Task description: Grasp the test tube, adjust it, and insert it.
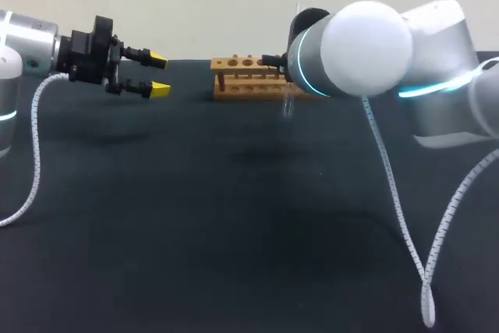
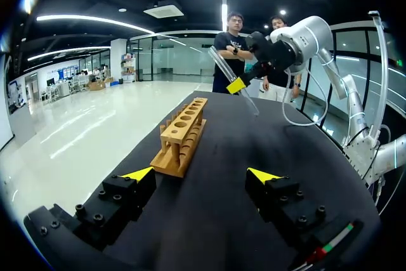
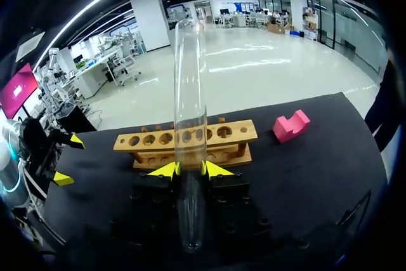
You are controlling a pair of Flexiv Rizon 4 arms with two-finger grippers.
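Note:
A clear glass test tube (image 3: 190, 93) stands between the yellow tips of my right gripper (image 3: 190, 169), which is shut on its lower half. The tube's rounded end points back toward the wrist and its open end rises above the wooden rack (image 3: 184, 140). From the left wrist the tube (image 2: 221, 63) hangs tilted in the air beyond the far end of the rack (image 2: 181, 136), held by my right gripper (image 2: 241, 82). My left gripper (image 1: 153, 76) hovers open and holds nothing, left of the rack (image 1: 245, 77). In the head view my right arm (image 1: 366, 48) hides its own gripper.
A pink block (image 3: 292, 125) lies on the black table (image 1: 234, 224) beside one end of the rack. The rack has a row of several round holes along its top. White cables (image 1: 405, 216) hang from both arms over the table.

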